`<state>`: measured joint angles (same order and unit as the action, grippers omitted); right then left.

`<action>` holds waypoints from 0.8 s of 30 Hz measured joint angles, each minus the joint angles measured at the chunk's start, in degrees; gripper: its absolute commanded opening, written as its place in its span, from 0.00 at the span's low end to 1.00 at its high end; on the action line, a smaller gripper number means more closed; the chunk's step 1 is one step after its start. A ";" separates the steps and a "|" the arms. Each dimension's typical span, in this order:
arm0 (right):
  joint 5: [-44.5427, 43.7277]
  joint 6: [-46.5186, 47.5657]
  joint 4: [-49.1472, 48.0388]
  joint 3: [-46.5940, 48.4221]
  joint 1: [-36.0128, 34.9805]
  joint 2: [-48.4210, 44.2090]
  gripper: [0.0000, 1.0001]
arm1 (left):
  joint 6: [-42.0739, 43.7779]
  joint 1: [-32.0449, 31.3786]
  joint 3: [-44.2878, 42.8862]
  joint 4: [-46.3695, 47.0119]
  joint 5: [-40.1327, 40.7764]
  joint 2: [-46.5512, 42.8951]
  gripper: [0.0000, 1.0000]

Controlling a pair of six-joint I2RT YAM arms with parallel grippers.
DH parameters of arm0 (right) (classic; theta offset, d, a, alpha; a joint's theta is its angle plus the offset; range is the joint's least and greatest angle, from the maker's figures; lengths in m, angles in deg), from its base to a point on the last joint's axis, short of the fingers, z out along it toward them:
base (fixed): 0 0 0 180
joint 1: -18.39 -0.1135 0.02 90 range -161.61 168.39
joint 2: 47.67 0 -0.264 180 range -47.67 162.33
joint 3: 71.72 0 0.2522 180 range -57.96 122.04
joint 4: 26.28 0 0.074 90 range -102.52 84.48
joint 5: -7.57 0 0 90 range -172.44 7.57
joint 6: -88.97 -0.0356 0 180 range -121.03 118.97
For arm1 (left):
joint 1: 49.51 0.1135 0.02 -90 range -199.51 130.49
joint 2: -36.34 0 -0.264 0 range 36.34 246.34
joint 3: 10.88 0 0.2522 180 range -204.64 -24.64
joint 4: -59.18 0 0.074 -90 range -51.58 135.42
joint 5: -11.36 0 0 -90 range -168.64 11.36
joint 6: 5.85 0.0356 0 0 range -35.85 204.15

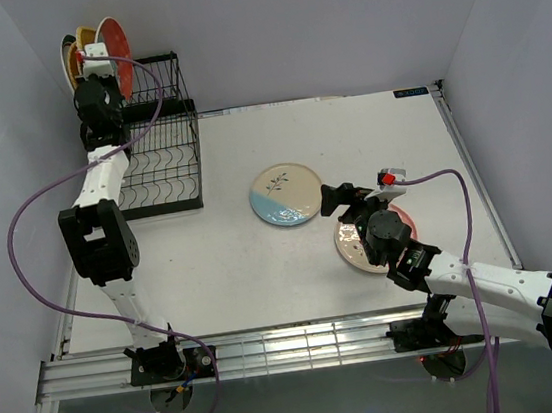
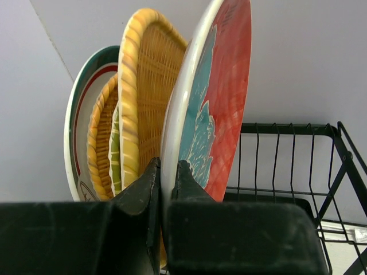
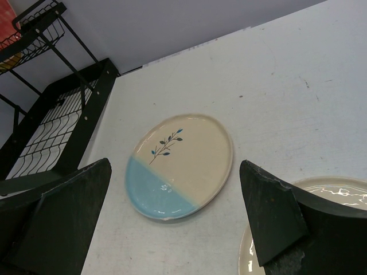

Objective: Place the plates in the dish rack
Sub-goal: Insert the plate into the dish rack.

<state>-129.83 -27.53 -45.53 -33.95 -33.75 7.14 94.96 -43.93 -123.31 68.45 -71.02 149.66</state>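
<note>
White table [image 1: 214, 275], wire rack [image 1: 163, 145], woven plates [image 2: 150, 74], floral plate [image 2: 221, 97]

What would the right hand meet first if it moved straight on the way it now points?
Probably the back wall, passing over the cream and blue plate, flat on the table ahead of the open right hand; depth is unclear.

Dish rack [image 1: 158, 150] at far-left of counter [image 1: 214, 275]. Upright plates [image 1: 85, 44] side by side at rack's far end, left of raised basket; exact slots hidden. Left pincer [image 2: 167, 167] astride rim of rightmost upright plate [image 2: 223, 97], one finger each side. Centre plate [image 1: 286, 194] flat on counter, right of rack. Second flat plate [image 1: 354, 247] nearer and rightward, apart, partly under right arm. Right pincer [image 1: 341, 201] above gap between them.
</note>
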 measured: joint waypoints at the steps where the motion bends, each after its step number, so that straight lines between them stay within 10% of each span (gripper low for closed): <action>1: 0.04 0.00 0.00 -0.02 0.00 0.00 0.98 | 0.15 -0.02 0.22 0.02 0.00 0.17 0.00; 24: 0.28 0.04 0.00 0.00 0.00 0.33 0.98 | 5.68 -2.91 0.61 4.48 4.46 3.39 0.01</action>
<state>-129.55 -27.49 -45.53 -33.95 -33.75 7.47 100.64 -46.83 -122.70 72.93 -66.56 153.05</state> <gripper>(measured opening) 0.984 0.132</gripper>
